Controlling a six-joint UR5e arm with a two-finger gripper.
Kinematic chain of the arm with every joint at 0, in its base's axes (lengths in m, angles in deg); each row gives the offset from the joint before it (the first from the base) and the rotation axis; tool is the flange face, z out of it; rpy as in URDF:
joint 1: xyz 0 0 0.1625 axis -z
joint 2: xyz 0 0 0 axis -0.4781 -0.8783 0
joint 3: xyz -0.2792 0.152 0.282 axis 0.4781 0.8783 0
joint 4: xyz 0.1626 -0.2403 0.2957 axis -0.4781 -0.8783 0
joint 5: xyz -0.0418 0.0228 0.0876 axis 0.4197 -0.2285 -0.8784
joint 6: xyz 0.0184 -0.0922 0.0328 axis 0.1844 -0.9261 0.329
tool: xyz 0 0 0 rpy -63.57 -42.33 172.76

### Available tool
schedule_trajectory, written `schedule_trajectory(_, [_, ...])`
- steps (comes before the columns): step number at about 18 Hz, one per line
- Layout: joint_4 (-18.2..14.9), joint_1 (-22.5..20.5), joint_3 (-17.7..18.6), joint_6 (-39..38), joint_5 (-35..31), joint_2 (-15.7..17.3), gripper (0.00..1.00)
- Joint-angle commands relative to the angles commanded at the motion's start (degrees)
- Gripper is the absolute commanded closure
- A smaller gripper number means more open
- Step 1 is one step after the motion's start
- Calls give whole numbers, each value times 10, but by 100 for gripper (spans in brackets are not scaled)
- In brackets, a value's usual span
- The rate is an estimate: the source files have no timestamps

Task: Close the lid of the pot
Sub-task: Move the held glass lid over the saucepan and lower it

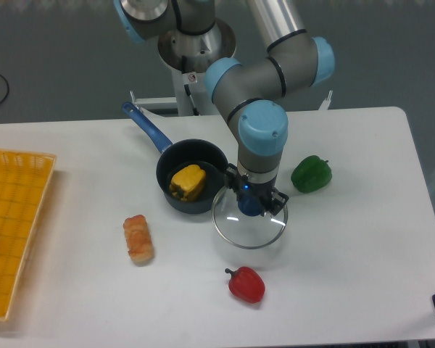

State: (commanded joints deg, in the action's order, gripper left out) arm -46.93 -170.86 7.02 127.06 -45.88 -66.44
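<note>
The pot (192,177) is a small dark saucepan with a long blue handle, standing left of centre with a yellow food piece inside. The pot lid (241,228), a glass disc with a silver rim and blue knob, hangs just right of the pot. Its left edge reaches the pot's right rim. My gripper (251,205) points straight down and is shut on the lid's blue knob.
A green pepper (311,174) lies right of the gripper, a red pepper (246,284) in front of the lid. A bread roll (138,238) lies front left of the pot. A yellow basket (13,225) stands at the table's left edge.
</note>
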Motion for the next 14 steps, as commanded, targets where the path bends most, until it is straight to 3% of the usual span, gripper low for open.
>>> schedule_trajectory(6, [-34, 25, 1, -8, 4, 21, 59])
schedule_trajectory(14, [-36, 50, 39, -2, 5, 62, 59])
